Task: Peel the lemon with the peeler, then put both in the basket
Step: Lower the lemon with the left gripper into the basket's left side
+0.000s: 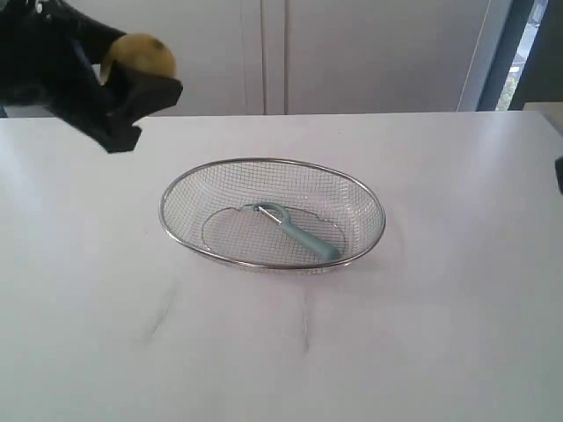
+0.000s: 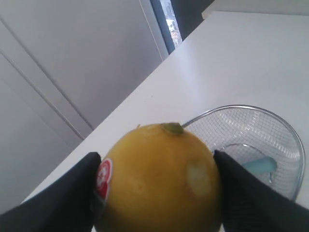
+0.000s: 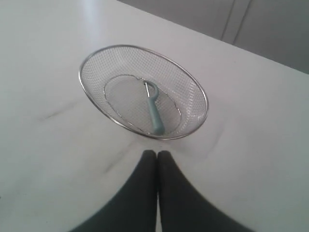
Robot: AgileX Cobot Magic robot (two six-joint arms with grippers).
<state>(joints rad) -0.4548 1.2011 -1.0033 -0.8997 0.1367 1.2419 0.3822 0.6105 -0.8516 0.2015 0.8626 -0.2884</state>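
Teal peeler (image 1: 306, 236) diagonal, blade end leftward

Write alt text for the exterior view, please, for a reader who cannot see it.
The left tool holds a yellow lemon up off the white table, left of a silver wire mesh basket. A teal-handled peeler lies inside the basket.
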